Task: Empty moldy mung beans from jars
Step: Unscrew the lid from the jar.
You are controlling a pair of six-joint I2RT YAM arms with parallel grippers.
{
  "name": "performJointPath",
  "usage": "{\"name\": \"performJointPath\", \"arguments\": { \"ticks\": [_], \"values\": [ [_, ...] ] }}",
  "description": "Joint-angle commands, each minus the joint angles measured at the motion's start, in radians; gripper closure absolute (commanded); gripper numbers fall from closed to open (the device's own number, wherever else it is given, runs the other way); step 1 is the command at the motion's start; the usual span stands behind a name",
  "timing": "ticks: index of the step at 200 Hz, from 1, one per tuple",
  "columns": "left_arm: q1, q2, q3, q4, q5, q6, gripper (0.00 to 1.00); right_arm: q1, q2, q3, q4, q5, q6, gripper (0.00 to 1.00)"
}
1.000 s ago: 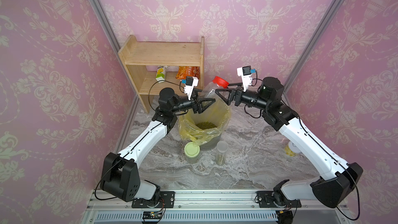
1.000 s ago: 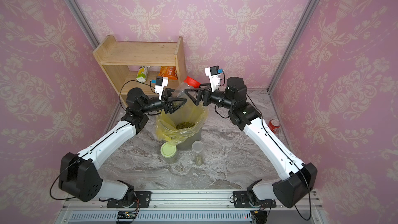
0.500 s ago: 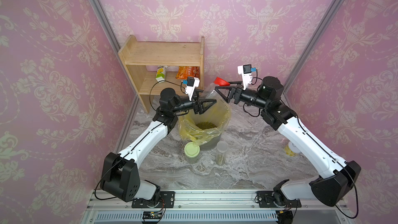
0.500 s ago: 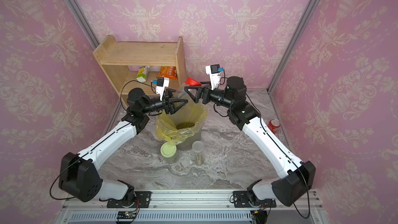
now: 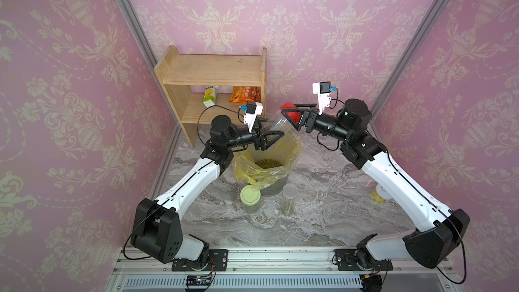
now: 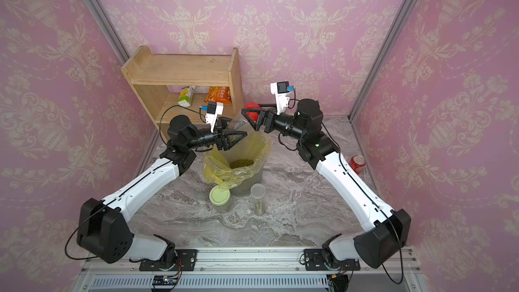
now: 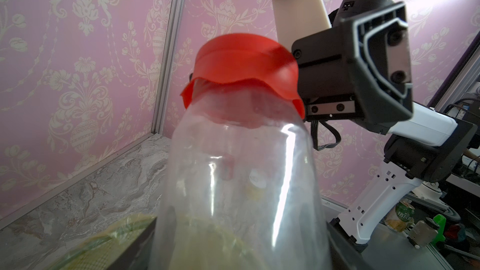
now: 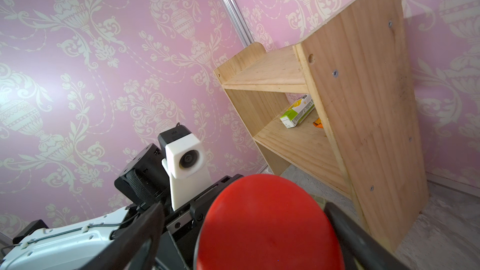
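yellow tin (image 5: 377, 195): half behind right arm (image 5: 398, 181) | jar (image 7: 239, 177), red lid (image 8: 270, 224): cut by edge

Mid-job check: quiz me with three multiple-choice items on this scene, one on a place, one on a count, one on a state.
1. Where does the loose heap of mung beans lie?
A) in a blue bowl
B) in the yellow-bagged bin
C) in a cardboard box

2. How many lidded jars stand on the table in front of the bin?
A) two
B) one
C) four

3. What is the left gripper doing?
A) hanging open and empty
B) gripping a spoon
C) holding the clear jar above the bin

Answers:
1 B: a dull green mass shows inside the bag in both top views.
2 A: the pale-green-lidded jar and the whitish-lidded jar stand side by side.
3 C: it clamps the jar's body, with the red lid at the jar's mouth.
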Motion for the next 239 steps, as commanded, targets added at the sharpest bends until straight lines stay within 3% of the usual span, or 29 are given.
{"name": "performJointPath", "arguments": {
  "ticks": [1,22,84,149,186,210,239],
  "values": [
    [-0.01,-0.001,0.011,0.001,0.014,0.024,0.74,-0.003,0.021,0.04,0.028,-0.009,0.018,0.1],
    [-0.01,-0.001,0.015,0.009,0.016,0.017,0.74,-0.004,0.035,0.054,-0.004,-0.01,0.015,0.12],
    [-0.01,0.001,0.009,0.019,0.011,0.01,0.74,-0.003,0.01,0.016,0.029,0.029,0.013,0.4],
    [-0.01,-0.004,0.003,-0.036,-0.014,0.04,0.75,-0.041,-0.085,-0.061,0.077,0.118,0.047,0.41],
    [-0.01,0.005,0.009,-0.028,-0.005,0.032,0.75,-0.105,-0.097,-0.088,0.126,0.072,0.156,0.41],
    [-0.01,0.0,0.028,-0.106,-0.01,0.074,0.75,-0.113,-0.141,-0.113,0.03,0.12,0.09,0.41],
    [-0.011,-0.027,0.076,-0.315,-0.079,0.194,0.74,-0.114,-0.266,-0.254,-0.102,0.233,0.0,0.41]
  ]
}}
